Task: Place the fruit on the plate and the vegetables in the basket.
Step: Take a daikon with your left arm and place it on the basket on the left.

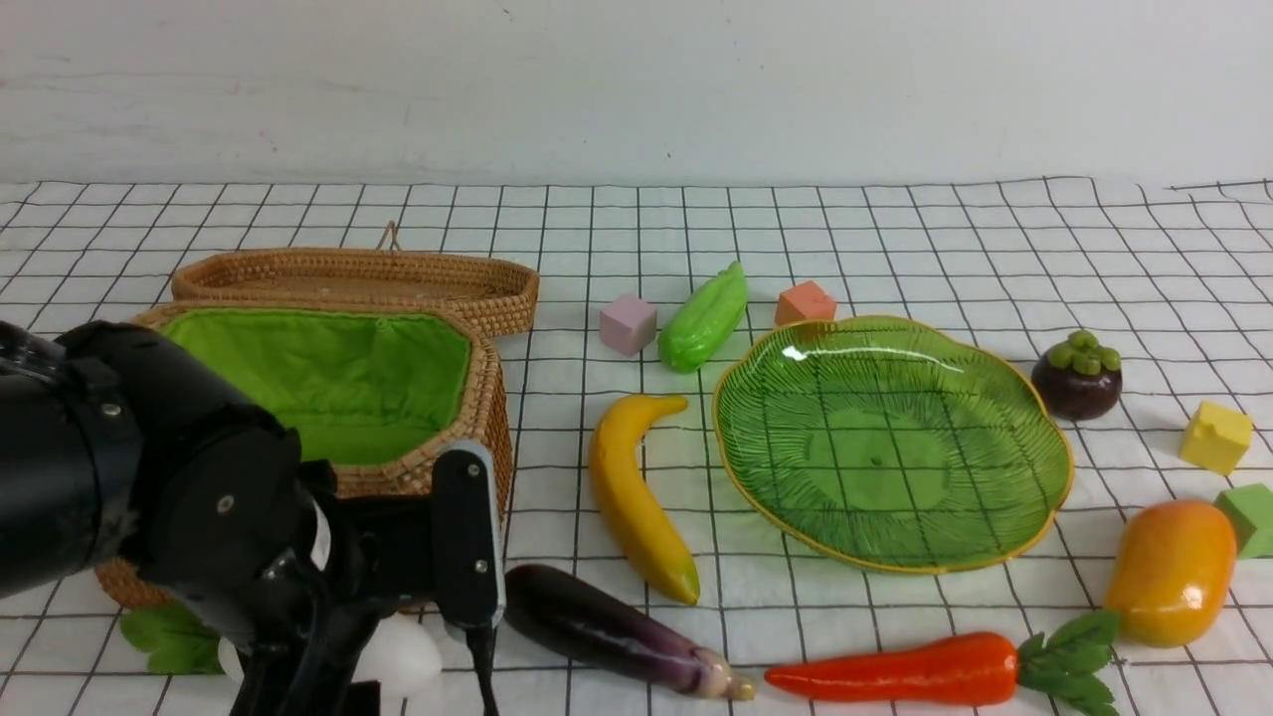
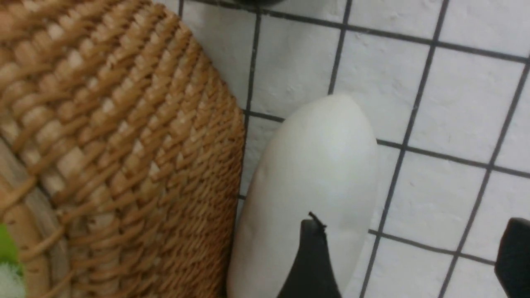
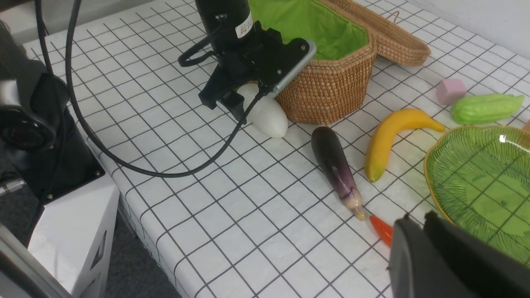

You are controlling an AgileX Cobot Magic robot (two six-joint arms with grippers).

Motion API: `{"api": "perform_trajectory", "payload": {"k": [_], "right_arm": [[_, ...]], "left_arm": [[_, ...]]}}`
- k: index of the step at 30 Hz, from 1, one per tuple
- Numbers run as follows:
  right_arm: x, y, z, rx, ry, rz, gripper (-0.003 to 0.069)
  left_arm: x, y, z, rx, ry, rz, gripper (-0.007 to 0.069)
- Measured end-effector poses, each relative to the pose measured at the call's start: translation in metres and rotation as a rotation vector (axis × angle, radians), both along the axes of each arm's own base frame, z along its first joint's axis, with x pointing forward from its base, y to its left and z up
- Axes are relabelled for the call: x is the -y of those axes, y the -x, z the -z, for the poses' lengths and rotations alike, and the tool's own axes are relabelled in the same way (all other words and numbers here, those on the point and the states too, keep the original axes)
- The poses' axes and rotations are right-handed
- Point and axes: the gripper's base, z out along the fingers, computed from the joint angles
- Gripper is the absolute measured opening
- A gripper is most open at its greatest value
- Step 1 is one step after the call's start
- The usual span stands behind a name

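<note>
The white radish [image 2: 314, 178] lies on the cloth against the wicker basket [image 1: 328, 388], its green leaves [image 1: 169, 636] at the front left. My left gripper [image 2: 412, 248] hangs open low over it, one finger [image 2: 310, 256] above the radish and the other above bare cloth. My right gripper [image 3: 418, 219] is shut with nothing in it, held high on the near side of the carrot; the front view does not show it. On the cloth lie the eggplant [image 1: 617, 631], carrot [image 1: 915, 671], banana [image 1: 636, 497], gourd [image 1: 704, 318], mango [image 1: 1172, 572] and mangosteen [image 1: 1077, 376]. The green plate [image 1: 895, 537] holds nothing.
The shallow woven lid [image 1: 358, 278] leans behind the basket. Small cubes sit around: pink [image 1: 629, 324], orange [image 1: 804, 301], yellow [image 1: 1215, 436], green [image 1: 1251, 517]. The table's near edge and the robot base [image 3: 49, 136] show in the right wrist view.
</note>
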Motion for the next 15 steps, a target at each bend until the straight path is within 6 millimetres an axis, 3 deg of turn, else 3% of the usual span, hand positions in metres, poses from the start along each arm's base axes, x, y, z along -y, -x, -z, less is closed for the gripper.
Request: {"api": "perform_trajectory", "payload": {"k": [9,15], "right_arm": [[0.000,0.000,0.000,0.000,0.000,0.000,0.0067],[0.000,0.000,0.000,0.000,-0.001,-0.001,0.0070]], "left_arm": [[0.002,-0.013,0.029,0.001,-0.100,0.073,0.0542],[0.003,-0.021,0.037,0.024,-0.134,0.114,0.0542]]}}
